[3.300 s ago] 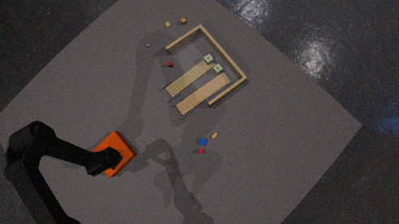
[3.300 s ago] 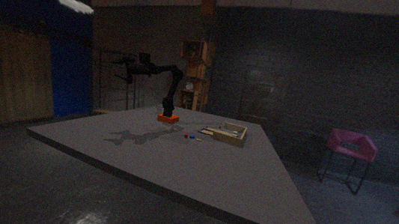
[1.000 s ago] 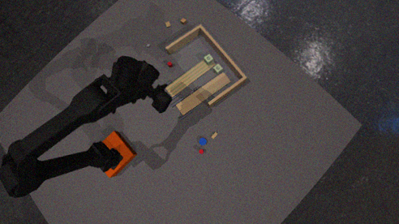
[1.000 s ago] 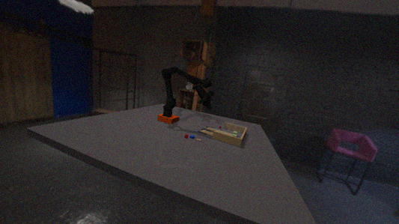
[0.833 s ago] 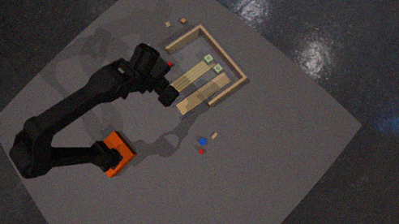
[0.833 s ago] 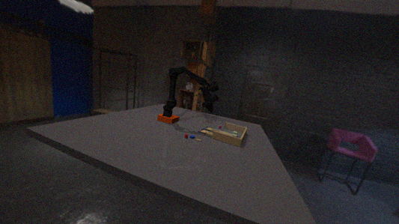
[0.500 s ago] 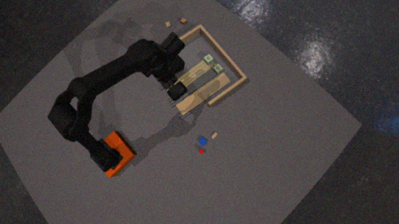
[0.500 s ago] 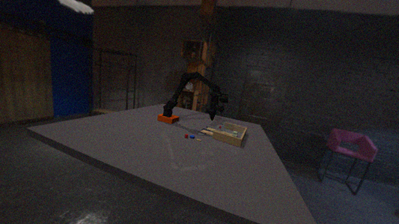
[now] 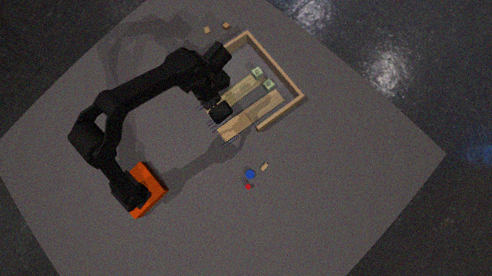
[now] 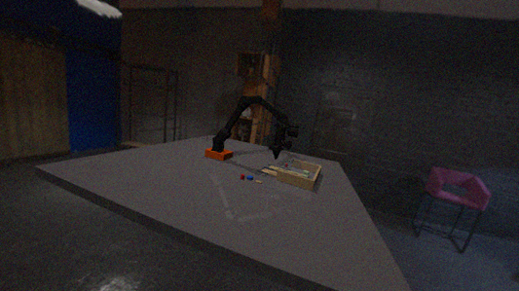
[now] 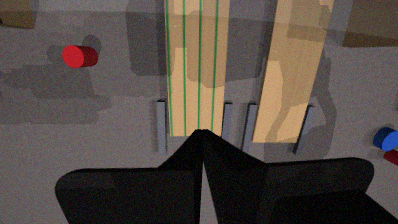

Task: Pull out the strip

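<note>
An arm on an orange base [image 9: 155, 186] [image 10: 211, 155] reaches over the table, its gripper [image 9: 221, 112] [image 10: 276, 157] [image 11: 201, 135] clenched on nothing, fingertips together and pointing down near the outer end of the lined strip [image 9: 242, 89] [image 11: 192, 110]. The closed fingers make a slim point, perhaps meant to press on or drag the wood rather than pinch it. In the top view, a marked cube [image 9: 257, 72] sits at the far end of that strip, inside the wooden frame [image 9: 275, 64] [image 10: 295, 179] [image 11: 372, 25], and appears to rest on it. A similar cube [image 9: 268, 84] lies close by, between the lined strip and the plain strip [image 9: 265, 104] [image 11: 280, 115]. Both bear marks too small to read, so the labelled one cannot be named for certain; the cube on the lined strip is the likelier. The frame's open side lets both strips reach out toward the arm, while slim rails [image 11: 161, 127] flank their ends, presumably to keep a pull straight. Neither strip is out, and neither cube is raised. The step in hand looks to be the approach to the lined strip; a tip set down askew could slip off or nudge its neighbour. The cube would come afterwards, requiring opened fingers.
</note>
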Robot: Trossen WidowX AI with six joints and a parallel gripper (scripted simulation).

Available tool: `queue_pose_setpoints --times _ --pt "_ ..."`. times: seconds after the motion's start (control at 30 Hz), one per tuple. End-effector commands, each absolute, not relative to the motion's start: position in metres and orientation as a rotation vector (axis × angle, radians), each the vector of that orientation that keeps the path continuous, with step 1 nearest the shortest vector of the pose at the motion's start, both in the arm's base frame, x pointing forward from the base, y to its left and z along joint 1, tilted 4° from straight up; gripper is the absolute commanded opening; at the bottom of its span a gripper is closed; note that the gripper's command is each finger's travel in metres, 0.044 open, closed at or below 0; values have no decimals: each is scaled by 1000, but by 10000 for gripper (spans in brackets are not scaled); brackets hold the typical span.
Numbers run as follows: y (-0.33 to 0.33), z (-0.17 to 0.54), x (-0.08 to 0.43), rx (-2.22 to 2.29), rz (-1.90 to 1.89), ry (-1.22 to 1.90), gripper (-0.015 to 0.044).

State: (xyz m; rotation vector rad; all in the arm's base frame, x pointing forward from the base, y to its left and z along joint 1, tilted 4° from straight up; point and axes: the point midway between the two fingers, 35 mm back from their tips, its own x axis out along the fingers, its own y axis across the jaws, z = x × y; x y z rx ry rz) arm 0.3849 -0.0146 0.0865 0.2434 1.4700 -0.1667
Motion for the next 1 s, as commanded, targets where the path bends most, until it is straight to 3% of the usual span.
queue_pose_setpoints --times 0.0,0.97 --pt "-15 79 385 245 -176 1474 0" --pt "-11 32 388 245 -176 1474 0"
